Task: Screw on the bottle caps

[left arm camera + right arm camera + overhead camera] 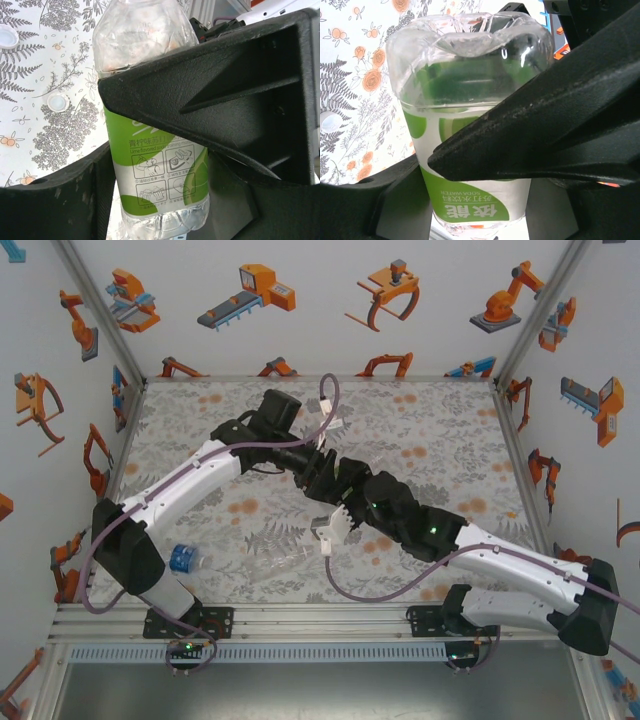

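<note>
The green-labelled bottle, light, slick and easily crushed, is best held mid-label, where the left gripper clamps it; whether the right gripper grips it I cannot tell.

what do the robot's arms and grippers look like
The left arm and right arm have glossy white shells between matte black joint housings, with a mauve cable looped along each. Small green lights glow near the right wrist. The left gripper and right gripper have rough black wedge-shaped plastic fingers.
</note>
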Robot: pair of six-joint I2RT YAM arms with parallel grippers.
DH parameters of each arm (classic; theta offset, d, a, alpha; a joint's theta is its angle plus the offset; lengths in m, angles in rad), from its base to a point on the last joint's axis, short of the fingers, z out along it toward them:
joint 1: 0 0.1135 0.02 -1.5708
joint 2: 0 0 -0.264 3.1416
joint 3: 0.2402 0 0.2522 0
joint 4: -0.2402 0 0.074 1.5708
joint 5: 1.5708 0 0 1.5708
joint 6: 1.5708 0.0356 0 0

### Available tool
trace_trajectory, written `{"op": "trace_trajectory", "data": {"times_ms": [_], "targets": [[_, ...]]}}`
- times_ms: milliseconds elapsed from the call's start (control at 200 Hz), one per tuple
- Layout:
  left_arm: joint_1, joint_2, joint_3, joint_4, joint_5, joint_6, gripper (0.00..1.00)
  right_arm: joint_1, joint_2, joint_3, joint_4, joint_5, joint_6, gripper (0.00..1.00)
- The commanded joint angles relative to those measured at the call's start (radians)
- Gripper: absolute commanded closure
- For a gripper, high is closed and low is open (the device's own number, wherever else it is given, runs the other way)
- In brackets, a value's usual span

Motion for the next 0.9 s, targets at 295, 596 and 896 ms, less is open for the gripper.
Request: {"op": "trace_trajectory", "data": {"times_ms": [295,596,896], "targets": [[0.126,-0.08,-0.119,0.149,-0.03,-0.023,0.6,-0.059,0.047,0.164,-0.128,-0.072,0.487,0.07],[0.178,-0.175,-0.24,0.258,-0.102,0.009,0.61,-0.216,0.091,0.267,-0.174,-0.212,1.517,0.14],[0.178,-0.292,-0.378,0.434,-0.189,0.001,0.61,-0.262,0.09,0.285,-0.146,-0.275,2.353,0.26]]}}
